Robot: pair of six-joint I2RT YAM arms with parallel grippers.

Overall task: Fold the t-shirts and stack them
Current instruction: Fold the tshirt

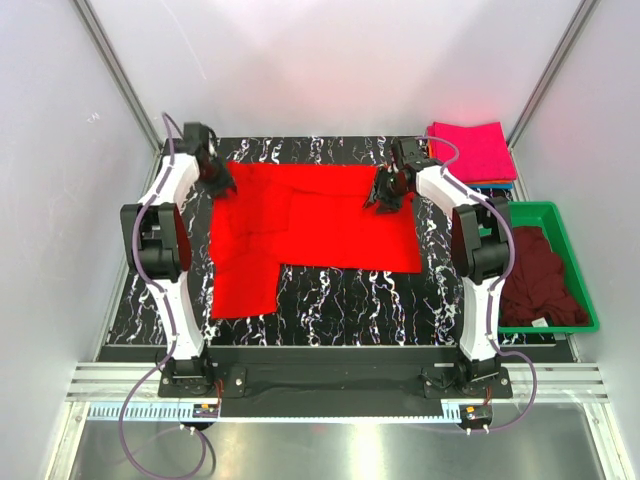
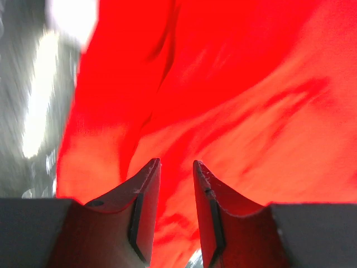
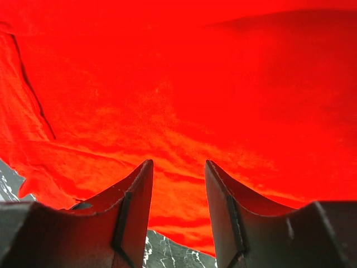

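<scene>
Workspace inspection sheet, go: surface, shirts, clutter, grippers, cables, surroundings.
Surface: black marbled table; its far half is under red cloth.
Job's things: red t-shirt spread out and partly folded; magenta-pink t-shirt folded at the far right corner; dark maroon t-shirt crumpled in the green bin.
Clutter: thin orange and blue edges under the pink shirt, unclear what.
Grippers: left gripper at the red shirt's far left edge, jaws apart; right gripper over its far right part, jaws apart.
Cables: purple cables along both arms, looping near the bases.
Surroundings: white walls.
</scene>
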